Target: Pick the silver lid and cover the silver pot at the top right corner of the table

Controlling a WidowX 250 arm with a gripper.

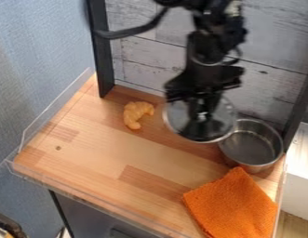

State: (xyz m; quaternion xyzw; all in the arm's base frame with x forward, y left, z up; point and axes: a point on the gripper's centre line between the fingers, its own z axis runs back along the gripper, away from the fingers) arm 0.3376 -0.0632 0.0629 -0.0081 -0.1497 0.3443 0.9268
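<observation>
Wooden tabletop (97, 148): pale planks with darker strips, under everything I see.
Black arm and pincer (203, 114): I come down from twelve o'clock, clenched on the lid near its centre.
Orange cloth (234, 207): spread at the table's five o'clock, rough-woven, one corner aimed up toward the pot.
Silver pot (251, 146): at three o'clock, round and open-topped, its metal wall shiny, its inside a darker grey.
Silver lid (177, 120): at one o'clock, round, a thin bright metal rim circling shiny, opaque metal with dark reflections and pale glints; its four o'clock edge overlaps the pot's rim in my view.
Toy croissant (132, 114): golden, ridged, curved, at eleven o'clock.
</observation>
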